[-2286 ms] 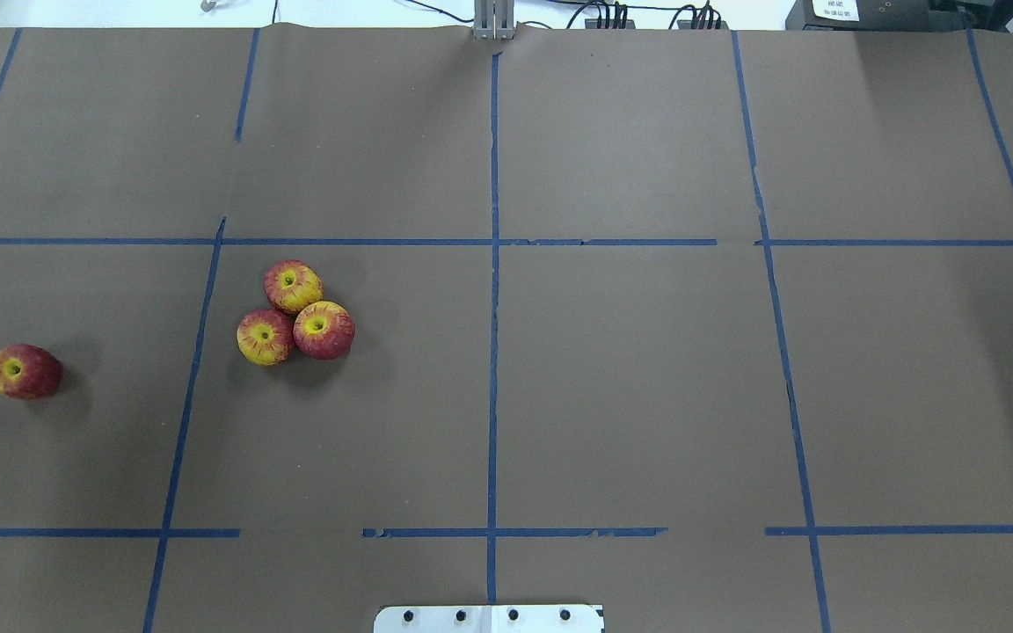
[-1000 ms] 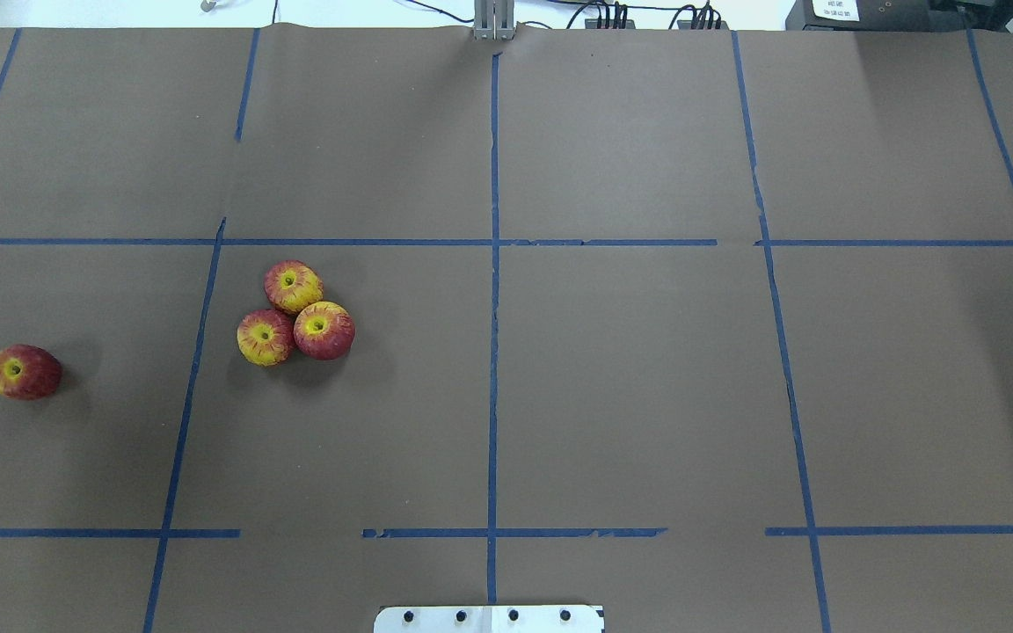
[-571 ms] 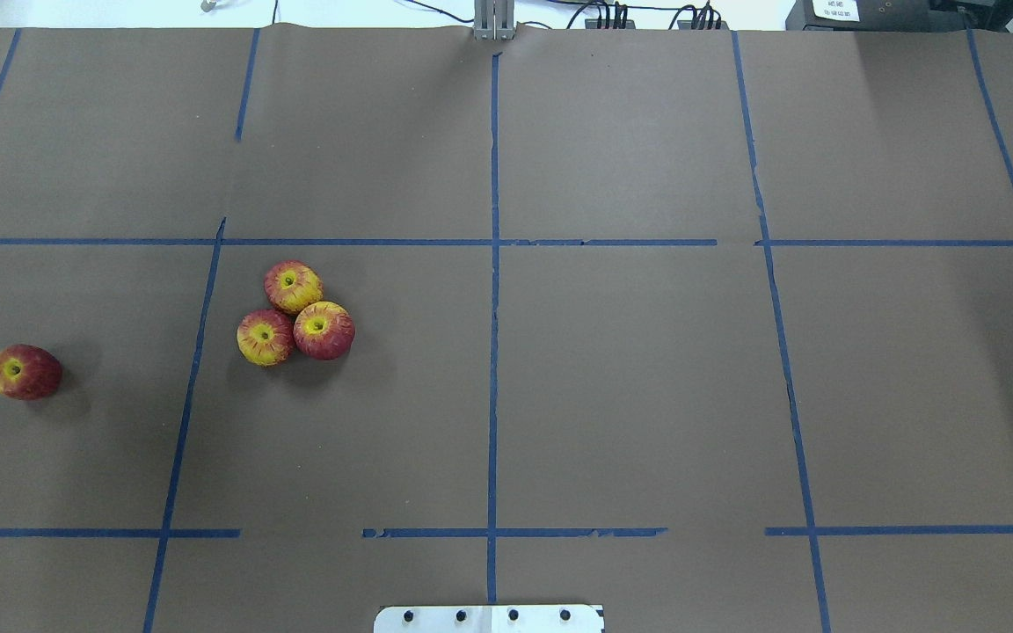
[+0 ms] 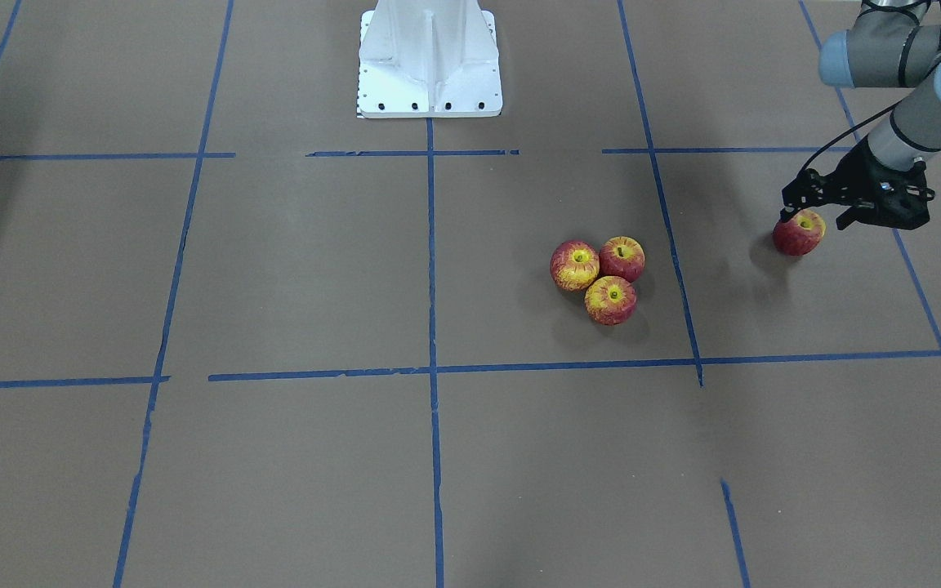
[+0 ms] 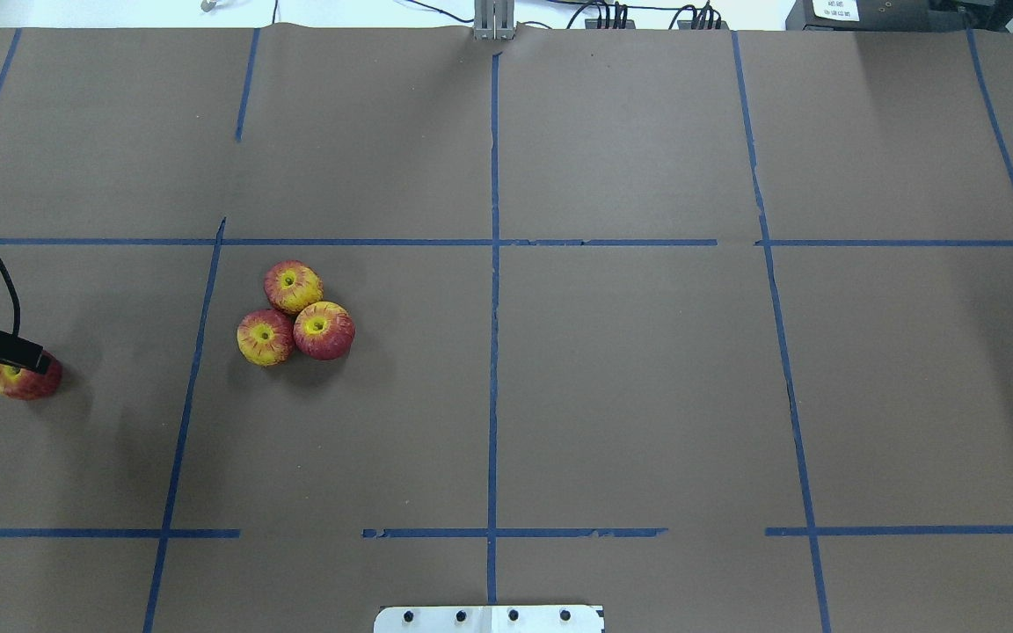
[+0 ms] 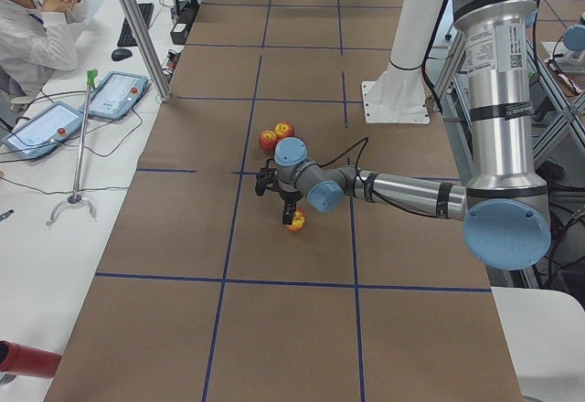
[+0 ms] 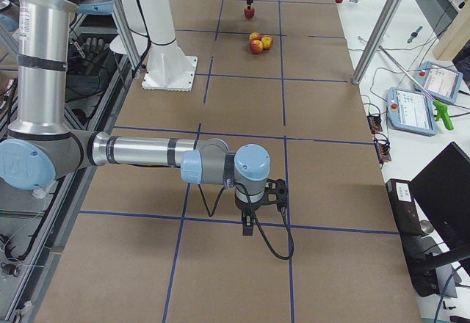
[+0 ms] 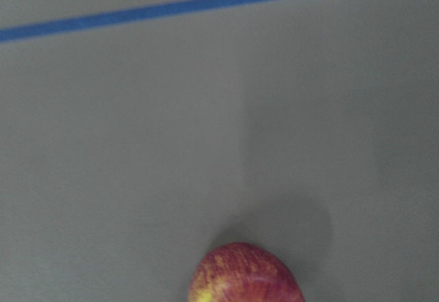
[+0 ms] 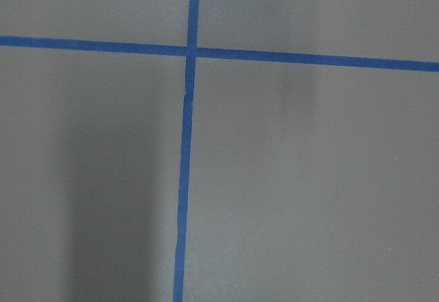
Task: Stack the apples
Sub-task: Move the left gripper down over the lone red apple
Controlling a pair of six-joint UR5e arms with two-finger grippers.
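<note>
Three apples (image 5: 294, 286) (image 5: 265, 338) (image 5: 324, 331) lie touching in a cluster on the brown table, left of centre; they also show in the front view (image 4: 610, 299). The darker, mostly red apple (image 5: 25, 381) lies alone at the far left. My left gripper (image 4: 813, 219) hangs open just above it, one finger on each side, not holding it. The left wrist view shows this apple (image 8: 245, 276) at its bottom edge. My right gripper (image 7: 250, 224) shows only in the exterior right view, low over bare table far from the apples; I cannot tell whether it is open or shut.
Blue tape lines (image 5: 493, 264) divide the brown paper into squares. The white robot base (image 4: 430, 57) stands at the table's near middle edge. An operator (image 6: 32, 32), tablets (image 6: 114, 94) and a metal post (image 6: 137, 27) are beside the table.
My left gripper has come in from the left edge and moved over the lone dark apple. The apples have not moved.
</note>
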